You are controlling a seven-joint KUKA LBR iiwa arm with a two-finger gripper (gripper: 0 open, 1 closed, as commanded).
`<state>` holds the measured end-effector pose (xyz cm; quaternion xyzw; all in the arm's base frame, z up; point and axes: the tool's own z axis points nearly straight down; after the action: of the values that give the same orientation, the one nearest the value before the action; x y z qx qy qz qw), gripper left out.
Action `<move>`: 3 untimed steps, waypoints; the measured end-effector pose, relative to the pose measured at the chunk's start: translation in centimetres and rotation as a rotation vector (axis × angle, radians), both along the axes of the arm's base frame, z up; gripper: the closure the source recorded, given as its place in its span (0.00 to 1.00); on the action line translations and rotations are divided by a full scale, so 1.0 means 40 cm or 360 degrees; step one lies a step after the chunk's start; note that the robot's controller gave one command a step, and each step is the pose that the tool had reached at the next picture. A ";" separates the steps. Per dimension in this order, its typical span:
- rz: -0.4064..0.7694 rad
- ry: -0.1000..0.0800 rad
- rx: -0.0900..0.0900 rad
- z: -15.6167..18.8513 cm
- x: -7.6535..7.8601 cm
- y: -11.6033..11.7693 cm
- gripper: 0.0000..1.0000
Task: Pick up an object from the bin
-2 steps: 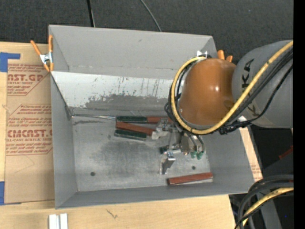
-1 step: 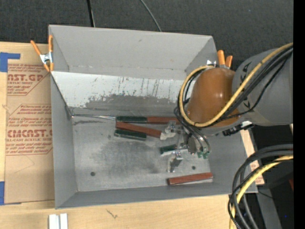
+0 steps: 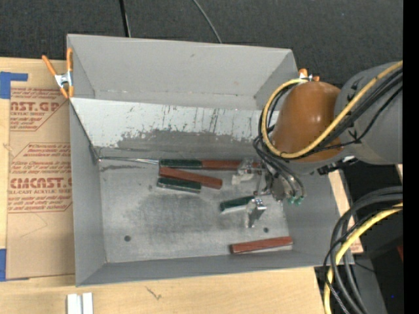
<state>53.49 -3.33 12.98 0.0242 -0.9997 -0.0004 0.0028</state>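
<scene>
The grey bin (image 3: pixel 177 70) is showing dark streaks down its back wall and smudges across its floor. One red-brown stick (image 3: pixel 260 245) is lying lower right, another red-brown stick (image 3: pixel 190 176) at centre beside a dark green stick (image 3: pixel 178 185). At right, an orange cover (image 3: pixel 304 120) is gleaming under yellow cables (image 3: pixel 264 120).

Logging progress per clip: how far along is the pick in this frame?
Done: the claw is down inside the bin, at the right end of a short dark green bar right of centre. In hand: nothing lifted; the bar lies flat, and a grip cannot be confirmed. Left: gripping and raising it. The red-brown bar in front and the group of bars behind lie apart from the claw.
</scene>
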 end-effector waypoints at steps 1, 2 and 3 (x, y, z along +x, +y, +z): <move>-0.0007 -0.0016 -0.0001 0.073 0.017 -0.023 0.00; -0.0184 -0.0018 0.0000 -0.106 -0.005 -0.024 0.00; -0.0243 -0.0045 -0.0003 -0.132 0.023 -0.017 1.00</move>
<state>54.42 -4.01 7.70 -0.0520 -0.9986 0.0007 -0.0112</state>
